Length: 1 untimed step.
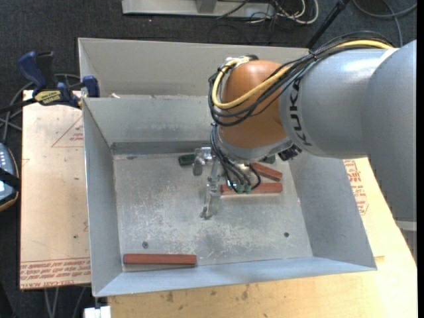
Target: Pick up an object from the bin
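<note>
My gripper (208,211) hangs over the middle of the bin, its tip just above the bare grey floor, with nothing seen in it. Right beside it, to the right, lie two red-brown flat sticks: one (264,188) lies level, the other (270,172) slants behind it. Both are partly hidden under the gripper and its cables. A third red-brown stick (159,260) lies flat along the front wall at the bin's left, well away from the gripper.
The arm and its orange cover with yellow and black cables reach in from the right and hang over the bin's back right part. The bin's walls slope inward on all sides.
</note>
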Motion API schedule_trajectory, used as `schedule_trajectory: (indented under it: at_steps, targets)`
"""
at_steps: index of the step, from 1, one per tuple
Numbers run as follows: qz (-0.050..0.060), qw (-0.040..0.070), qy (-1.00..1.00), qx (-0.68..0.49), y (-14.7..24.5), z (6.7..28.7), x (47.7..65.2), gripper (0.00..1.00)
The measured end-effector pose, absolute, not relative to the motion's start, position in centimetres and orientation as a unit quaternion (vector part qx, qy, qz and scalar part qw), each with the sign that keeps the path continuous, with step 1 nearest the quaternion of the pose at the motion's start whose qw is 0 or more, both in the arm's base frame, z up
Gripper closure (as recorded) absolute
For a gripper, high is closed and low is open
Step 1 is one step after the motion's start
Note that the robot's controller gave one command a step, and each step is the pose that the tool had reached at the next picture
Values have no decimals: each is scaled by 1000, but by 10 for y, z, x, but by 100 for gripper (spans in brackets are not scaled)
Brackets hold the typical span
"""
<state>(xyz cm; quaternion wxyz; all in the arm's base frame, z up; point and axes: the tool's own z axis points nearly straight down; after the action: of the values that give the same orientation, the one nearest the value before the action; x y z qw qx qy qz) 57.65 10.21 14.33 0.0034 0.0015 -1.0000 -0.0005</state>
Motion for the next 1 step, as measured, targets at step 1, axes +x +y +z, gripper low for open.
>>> schedule_trajectory:
  at_steps: [1]
  targets:
    - [0, -3, -998, 60, 58, 107, 651, 0]
